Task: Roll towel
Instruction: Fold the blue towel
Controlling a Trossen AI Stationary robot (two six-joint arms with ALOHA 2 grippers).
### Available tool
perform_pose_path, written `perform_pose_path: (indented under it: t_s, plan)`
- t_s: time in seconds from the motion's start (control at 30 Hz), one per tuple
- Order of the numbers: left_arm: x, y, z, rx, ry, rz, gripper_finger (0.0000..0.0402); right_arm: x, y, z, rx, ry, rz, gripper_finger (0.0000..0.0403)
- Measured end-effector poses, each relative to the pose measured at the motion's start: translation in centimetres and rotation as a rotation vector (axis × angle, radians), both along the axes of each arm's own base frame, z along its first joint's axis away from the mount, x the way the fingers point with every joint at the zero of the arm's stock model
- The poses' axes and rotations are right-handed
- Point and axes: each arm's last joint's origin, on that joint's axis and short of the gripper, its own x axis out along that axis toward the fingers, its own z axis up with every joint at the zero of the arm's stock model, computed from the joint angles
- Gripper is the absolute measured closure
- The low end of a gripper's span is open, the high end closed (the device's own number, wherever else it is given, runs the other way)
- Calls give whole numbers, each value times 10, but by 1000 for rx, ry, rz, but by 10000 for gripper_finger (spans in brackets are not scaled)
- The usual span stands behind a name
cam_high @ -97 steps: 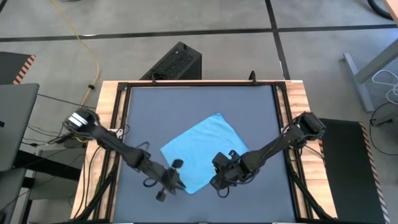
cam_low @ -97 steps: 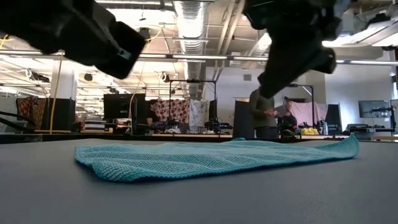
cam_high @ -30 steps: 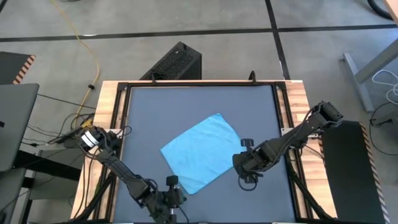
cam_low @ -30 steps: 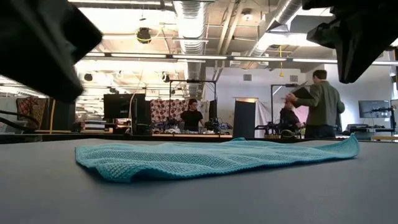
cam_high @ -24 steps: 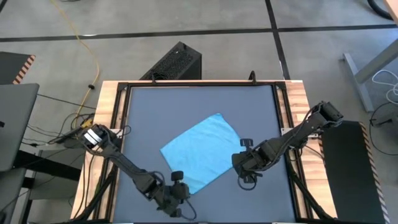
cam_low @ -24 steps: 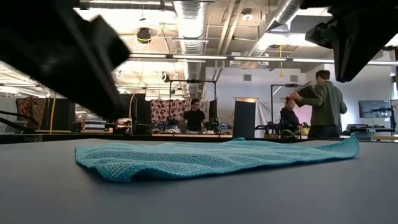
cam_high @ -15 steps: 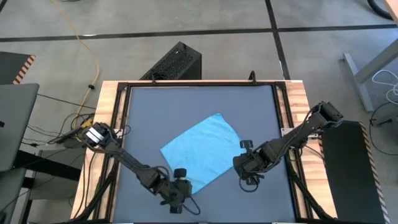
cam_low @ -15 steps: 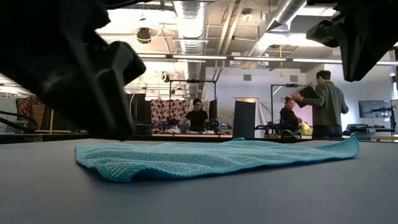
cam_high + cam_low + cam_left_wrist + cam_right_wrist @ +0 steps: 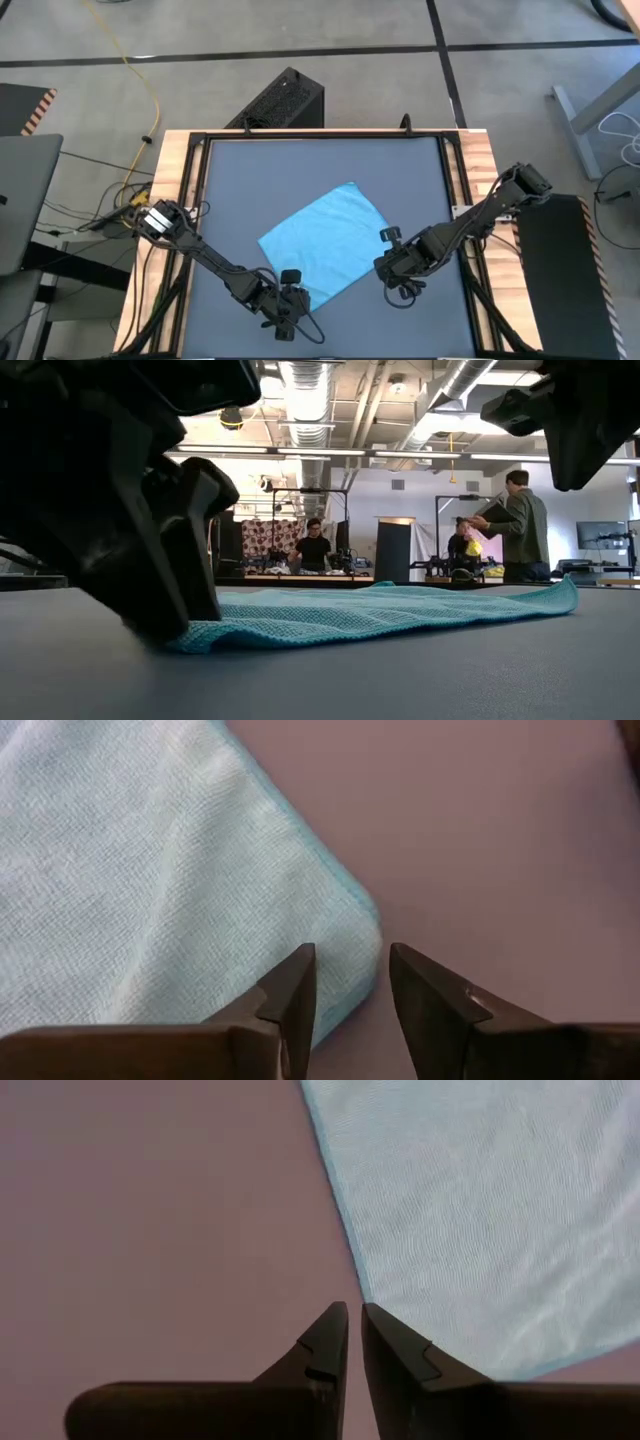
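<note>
The towel [image 9: 325,243], a plain light blue cloth, lies spread flat on the dark table [image 9: 240,180], set cornerwise like a diamond. My left gripper [image 9: 350,960] is open and low at the towel's near corner [image 9: 362,925]. One finger stands over the cloth and the other over bare table. In the low view it hides the towel's left end [image 9: 200,635]. My right gripper [image 9: 353,1320] hangs well above the table, just off the towel's right near edge [image 9: 345,1230]. Its fingers are a thin slit apart with nothing between them. My left gripper comes at the towel's near corner slanting down from the table's left side, fingers on either side of the corner's edge. Whether a finger touches the cloth I cannot tell.
Bare table surrounds the towel on all sides, inside a wooden frame [image 9: 180,200]. A black box [image 9: 285,100] stands on the floor beyond the far edge and a laptop [image 9: 20,200] sits at the left. People [image 9: 515,525] stand in the room behind.
My left gripper has moved from the table's near edge toward the towel's near corner and gone down, and it now covers the cloth's left end in the low view. The towel has kept its place.
</note>
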Motion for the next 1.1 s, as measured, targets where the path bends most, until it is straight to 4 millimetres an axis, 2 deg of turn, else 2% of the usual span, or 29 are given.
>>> perform_pose_path:
  t_s: [0.2,0.33,0.4,0.47,0.63,0.73,0.9,1.1]
  plan:
    - [0,1,-10,-30,49,63,299,-7,-14,-27,16,122,11,342]
    - [1,1,-14,-60,63,105,347,-13,-21,-43,-12,167,54,342]
    - [0,1,-15,-75,72,114,381,-15,-22,-45,-25,178,88,342]
    - [0,1,-15,-91,80,129,394,-16,-22,-47,-38,188,124,342]
    - [-3,-4,-10,-118,81,107,400,-18,-23,-47,-116,202,288,342]
    - [-8,-7,-1,-125,70,94,401,-19,-24,-47,-204,194,343,342]
    - [-15,-9,1,-105,78,136,401,-18,-23,-46,-274,171,422,336]
    - [-20,-14,1,-96,70,155,401,-14,-21,-46,-256,126,428,280]
